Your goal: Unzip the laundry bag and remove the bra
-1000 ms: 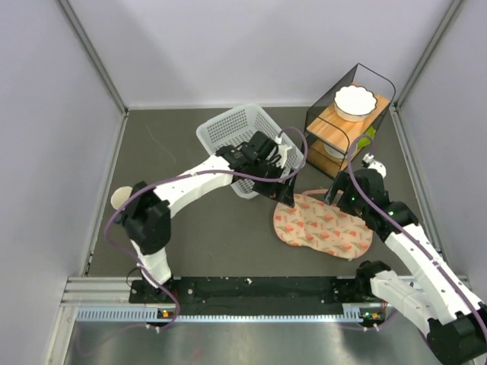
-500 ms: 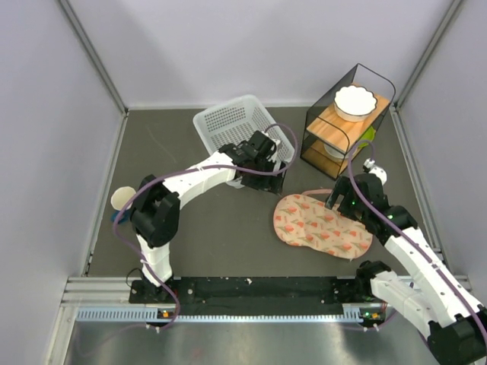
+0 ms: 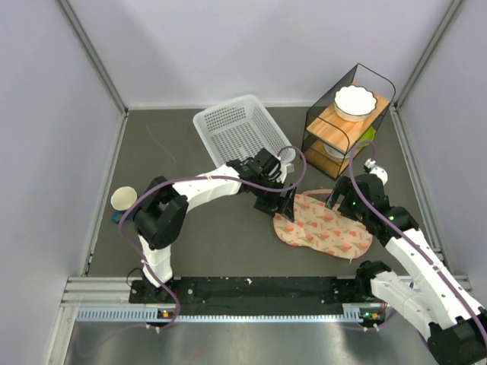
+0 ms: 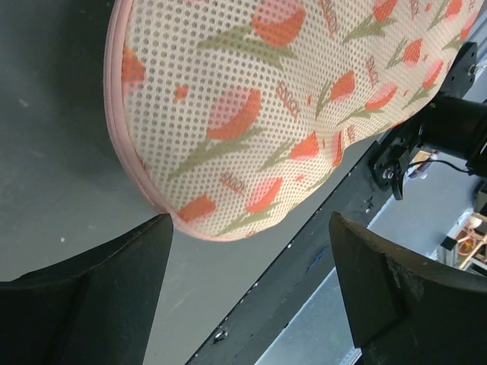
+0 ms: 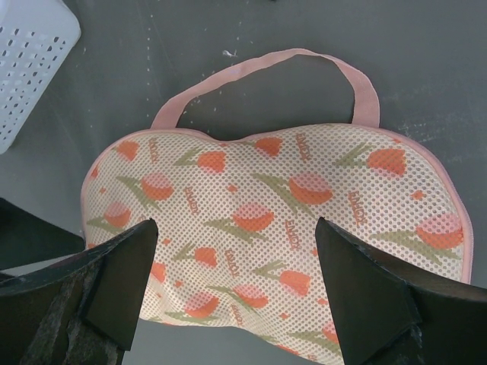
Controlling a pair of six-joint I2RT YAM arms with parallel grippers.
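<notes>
The laundry bag (image 3: 323,228) lies flat on the dark table, a beige-pink mesh case with red-orange tulip prints and pink trim, and it looks closed. Its pink carry strap (image 5: 304,57) loops out from the far edge. My left gripper (image 3: 279,204) hovers open over the bag's left end (image 4: 251,99), with the bag's mesh edge between its fingertips (image 4: 249,228). Above the bag's far right part, my right gripper (image 3: 342,201) also stands open, the printed mesh (image 5: 281,220) below its gap (image 5: 236,228). The bra is hidden.
A white perforated basket (image 3: 242,135) stands behind the left gripper. A black wire rack with wooden shelves (image 3: 335,125) holds a white bowl (image 3: 354,103) at the back right. A mug sits at the left. The base rail (image 3: 259,289) runs along the near edge.
My left gripper has swung from the basket down and right to the bag's left end. The basket has shifted back toward the wall. The right gripper has stayed almost still.
</notes>
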